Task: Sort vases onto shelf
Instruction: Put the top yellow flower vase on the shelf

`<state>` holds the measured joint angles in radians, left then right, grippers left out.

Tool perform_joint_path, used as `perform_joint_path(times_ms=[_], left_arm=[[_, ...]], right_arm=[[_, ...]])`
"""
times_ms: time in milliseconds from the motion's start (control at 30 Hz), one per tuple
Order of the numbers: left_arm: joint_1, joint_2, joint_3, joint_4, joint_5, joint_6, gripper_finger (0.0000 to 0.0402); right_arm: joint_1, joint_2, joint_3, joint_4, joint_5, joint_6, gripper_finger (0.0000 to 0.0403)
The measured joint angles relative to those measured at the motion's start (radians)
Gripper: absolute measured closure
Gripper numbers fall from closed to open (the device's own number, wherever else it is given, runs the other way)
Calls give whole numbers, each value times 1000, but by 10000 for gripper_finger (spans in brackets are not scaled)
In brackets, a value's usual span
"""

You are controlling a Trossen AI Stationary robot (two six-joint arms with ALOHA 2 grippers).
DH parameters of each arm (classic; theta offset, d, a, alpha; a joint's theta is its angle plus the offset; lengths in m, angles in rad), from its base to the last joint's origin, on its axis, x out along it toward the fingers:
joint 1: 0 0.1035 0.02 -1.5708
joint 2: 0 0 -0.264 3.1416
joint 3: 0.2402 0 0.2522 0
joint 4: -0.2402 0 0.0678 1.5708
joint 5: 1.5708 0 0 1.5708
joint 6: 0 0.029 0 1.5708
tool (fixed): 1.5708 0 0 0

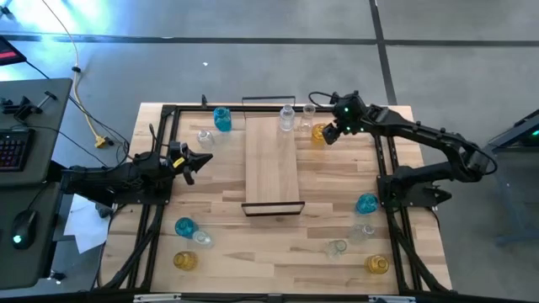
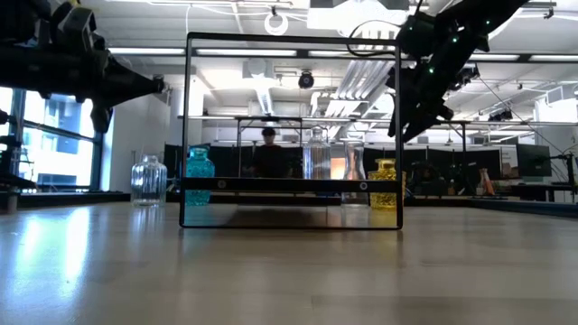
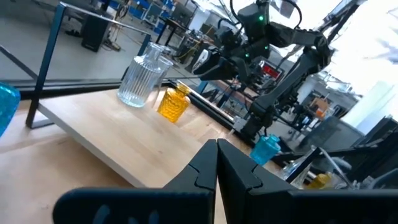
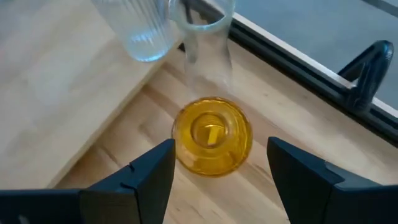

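Now the shelf (image 1: 271,172) carries only a clear vase (image 1: 287,119) at its far end. Just right of it, an amber vase (image 4: 212,135) stands on the desk (image 1: 320,227). Above this, the right end effector (image 4: 217,165) hangs spread, touching nothing. At the left, the left end effector (image 1: 200,160) is pressed together, empty.

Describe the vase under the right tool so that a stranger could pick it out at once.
Start at the shelf in the table's middle and go to its far right corner, where three vases cluster. The amber vase stands on the tabletop just off the shelf, below the open right tool. Its neighbours, a ribbed vase and a slim one, are clear.
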<state>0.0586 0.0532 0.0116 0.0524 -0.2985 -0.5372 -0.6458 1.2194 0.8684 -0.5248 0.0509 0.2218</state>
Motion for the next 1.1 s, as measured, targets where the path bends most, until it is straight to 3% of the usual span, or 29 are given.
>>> perform_joint_path(times_ms=[467,1100], left_arm=[[0,0,0,0,4,-192,401],[0,0,0,2,4,-195,401]], right_arm=[[19,8,0,37,49,202,166],[72,90,1,59,73,278,166]])
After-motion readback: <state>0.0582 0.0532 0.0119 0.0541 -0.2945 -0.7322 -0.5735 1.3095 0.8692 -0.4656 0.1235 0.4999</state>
